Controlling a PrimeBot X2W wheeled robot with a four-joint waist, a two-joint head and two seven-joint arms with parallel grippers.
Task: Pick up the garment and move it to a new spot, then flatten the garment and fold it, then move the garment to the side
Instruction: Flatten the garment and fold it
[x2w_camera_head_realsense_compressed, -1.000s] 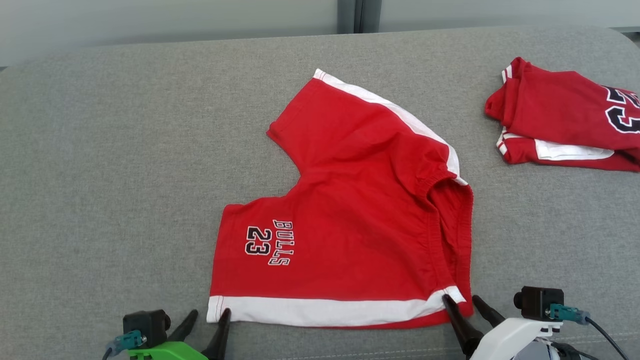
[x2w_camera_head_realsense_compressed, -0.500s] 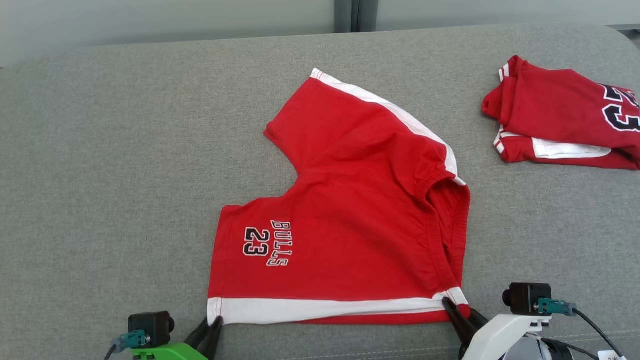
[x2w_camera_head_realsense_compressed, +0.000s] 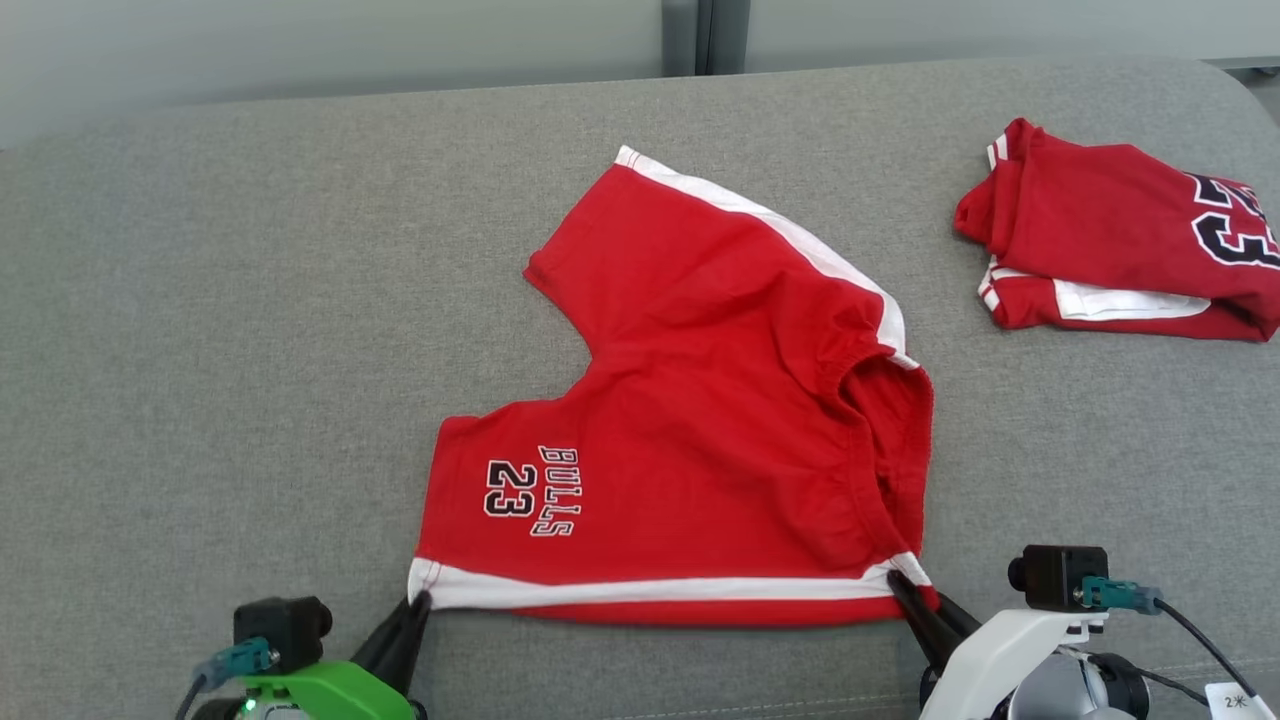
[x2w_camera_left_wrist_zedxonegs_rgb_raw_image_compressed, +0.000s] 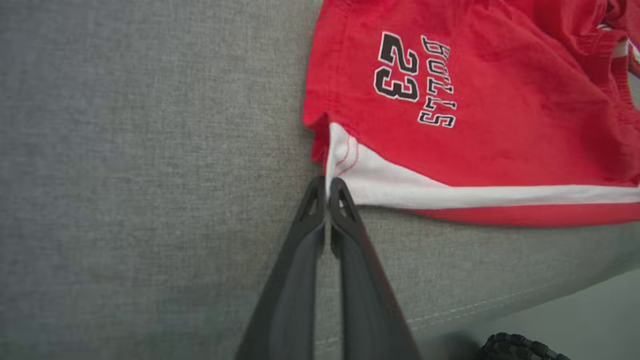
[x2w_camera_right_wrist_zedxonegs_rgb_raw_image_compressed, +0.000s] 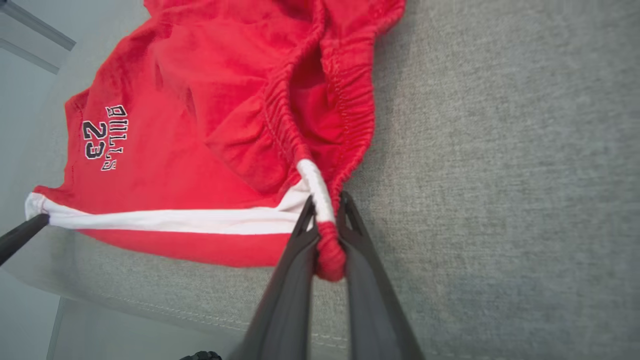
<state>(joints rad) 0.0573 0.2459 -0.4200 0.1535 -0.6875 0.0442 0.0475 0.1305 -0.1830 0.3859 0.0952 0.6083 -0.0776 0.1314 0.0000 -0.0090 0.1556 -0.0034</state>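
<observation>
Red shorts (x2w_camera_head_realsense_compressed: 700, 400) lie spread mid-cushion, white stripe along the near edge. Left wrist view: left gripper (x2w_camera_left_wrist_zedxonegs_rgb_raw_image_compressed: 327, 182) closed tight on the white hem corner, red stitching visible there. Right wrist view: right gripper (x2w_camera_right_wrist_zedxonegs_rgb_raw_image_compressed: 325, 207) clamped on the gathered elastic waistband end, red cloth bunched between its fingers; the left gripper's dark tip sits at the far hem corner. Head view adds a second red garment (x2w_camera_head_realsense_compressed: 1110, 240), folded, far right, well apart. Surface: grey woven cushion (x2w_camera_head_realsense_compressed: 200, 350), seam along its front edge; pale wall (x2w_camera_head_realsense_compressed: 300, 40) behind. Print (x2w_camera_head_realsense_compressed: 535, 490) reads "BULLS 23"; the folded piece shows part of a black numeral.
</observation>
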